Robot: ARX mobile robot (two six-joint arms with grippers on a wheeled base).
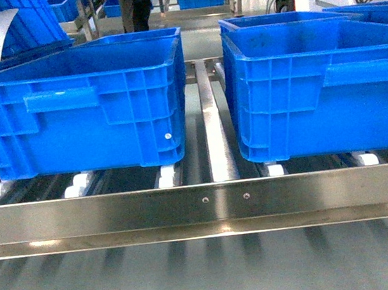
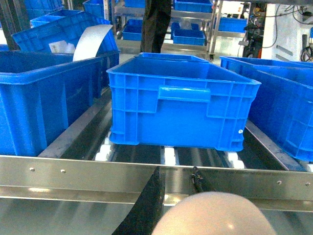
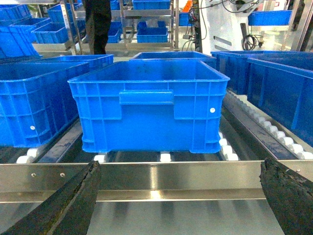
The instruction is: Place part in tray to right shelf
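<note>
Your head view shows the right shelf (image 1: pixel 201 204), a shiny steel front rail with white plastic rollers (image 1: pixel 82 181) behind it, carrying two ribbed blue crates (image 1: pixel 83 109) side by side, with a beige sliver at 7 o'clock. Only your left wrist view shows a rounded, glossy cream surface, probably the tray (image 2: pixel 215 215), at 6 o'clock with one dark finger (image 2: pixel 144 205) beside it, and that jaw is nearly closed, most likely holding something. Your right wrist view alone shows the right gripper (image 3: pixel 178 200) with two rough black fingers spread wide apart and holding nothing; the blue part appears nowhere.
</note>
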